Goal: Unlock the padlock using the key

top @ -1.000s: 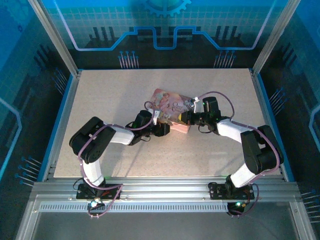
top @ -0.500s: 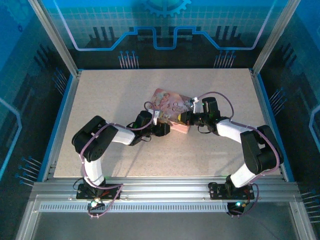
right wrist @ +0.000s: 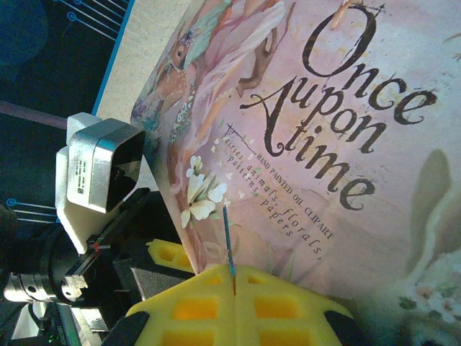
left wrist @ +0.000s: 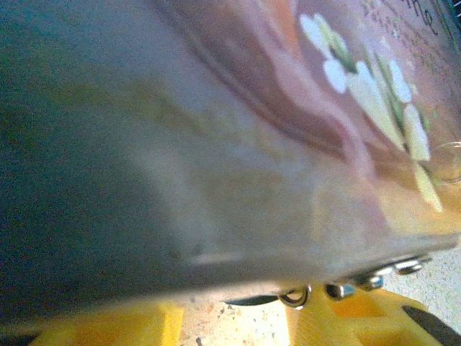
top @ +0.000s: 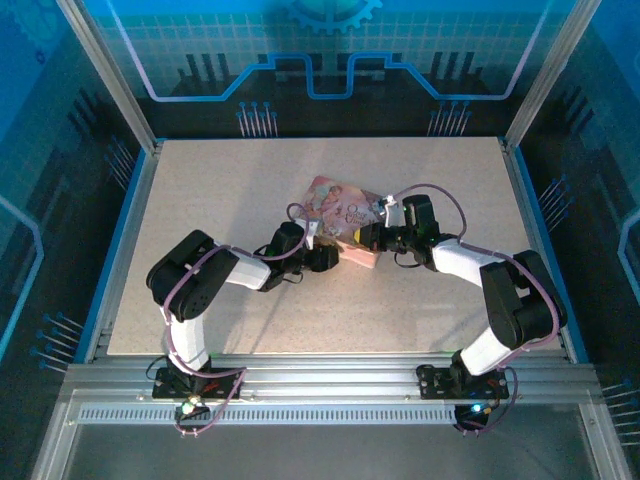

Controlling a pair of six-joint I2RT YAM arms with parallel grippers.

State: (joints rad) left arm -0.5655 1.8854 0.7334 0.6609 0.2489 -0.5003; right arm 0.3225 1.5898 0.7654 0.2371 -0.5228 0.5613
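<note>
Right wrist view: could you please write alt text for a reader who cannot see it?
The yellow right tool, at the bottom, is shut on a thin key pointing at a pink box lettered "Once upon a time", with painted flowers. The left arm's camera is at left.

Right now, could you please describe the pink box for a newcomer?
Start at the beige table; near its middle, the left arm and right arm meet. Between them lies the pink box, alone in bearing flowers and "Once upon a time".
</note>
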